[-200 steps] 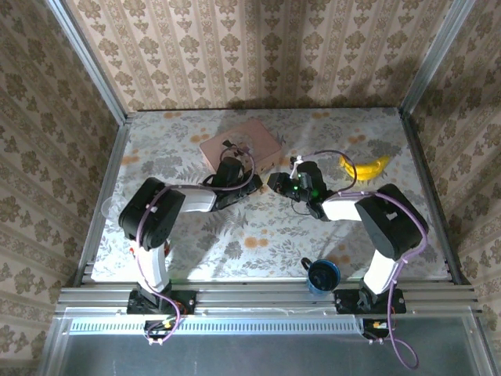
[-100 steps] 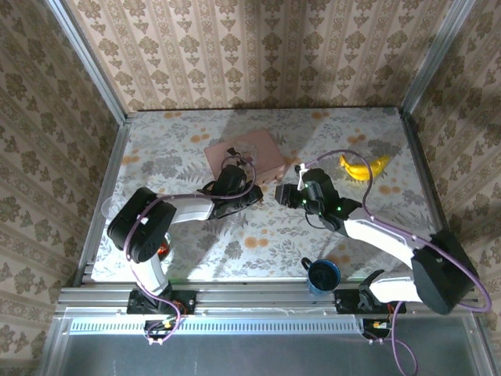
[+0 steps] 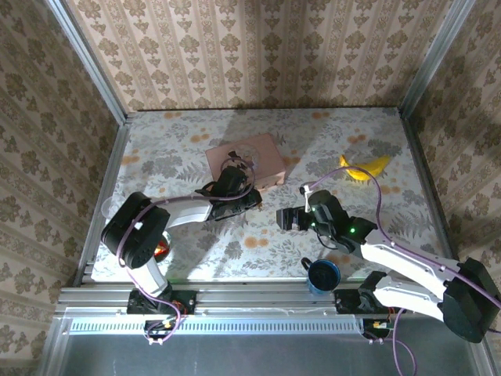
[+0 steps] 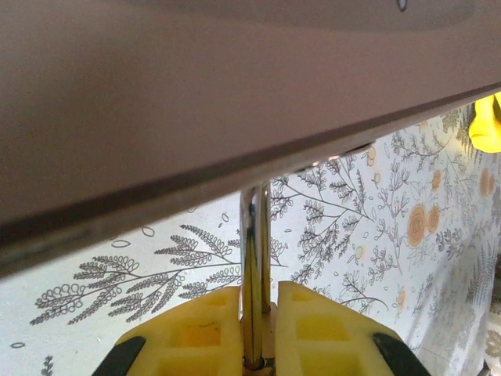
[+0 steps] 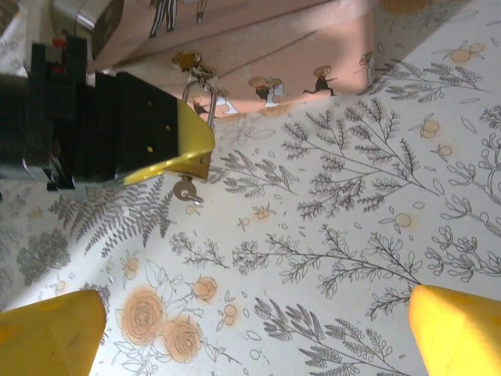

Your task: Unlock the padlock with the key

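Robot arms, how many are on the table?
2. The left arm reaches to the pink box at the back; the right arm stretches toward the middle, past the blue cup.

The pink box [image 3: 244, 160] lies flat on the flowered table cover [image 3: 180, 149], its near edge just beyond the left pincer [image 3: 253, 197] and up and to the left of the right pincer [image 3: 284, 218]. The yellow banana [image 3: 364, 167] lies well off to the right of both pincers and farther back. The blue cup [image 3: 322, 275] stands by the table's near edge, close in front of and to the right of the right pincer.
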`<control>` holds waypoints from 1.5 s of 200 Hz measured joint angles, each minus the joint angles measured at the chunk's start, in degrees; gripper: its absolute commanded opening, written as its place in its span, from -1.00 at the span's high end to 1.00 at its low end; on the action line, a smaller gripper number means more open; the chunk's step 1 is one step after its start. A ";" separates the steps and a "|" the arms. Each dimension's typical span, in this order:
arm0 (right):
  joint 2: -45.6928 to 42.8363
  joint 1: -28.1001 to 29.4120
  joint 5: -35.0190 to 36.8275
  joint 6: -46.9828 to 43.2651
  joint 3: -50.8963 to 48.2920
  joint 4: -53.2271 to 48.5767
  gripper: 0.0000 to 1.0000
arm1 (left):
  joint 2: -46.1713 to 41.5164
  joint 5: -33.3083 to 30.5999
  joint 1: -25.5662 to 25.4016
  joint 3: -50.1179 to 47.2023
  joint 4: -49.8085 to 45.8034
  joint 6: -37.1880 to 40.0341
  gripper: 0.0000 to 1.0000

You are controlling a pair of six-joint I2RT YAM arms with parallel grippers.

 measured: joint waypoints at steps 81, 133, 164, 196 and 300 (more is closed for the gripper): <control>9.81 5.88 3.98 -4.79 4.85 -1.22 -0.71 | -0.02 1.16 0.57 1.62 -3.58 0.04 1.00; 15.80 6.47 4.22 -7.69 8.81 -1.11 -0.58 | -0.02 2.08 0.92 2.75 -5.90 0.04 1.00; 18.93 6.62 4.13 -9.18 10.32 -1.01 -0.51 | -0.02 2.78 1.25 3.06 -6.64 0.04 1.00; 21.55 6.62 3.52 -10.62 11.74 -0.61 -0.41 | 0.22 3.19 1.36 4.13 -8.33 0.07 1.00; 30.80 6.69 3.21 -14.34 15.96 4.90 0.09 | 0.74 4.52 1.62 4.79 -8.94 0.11 1.00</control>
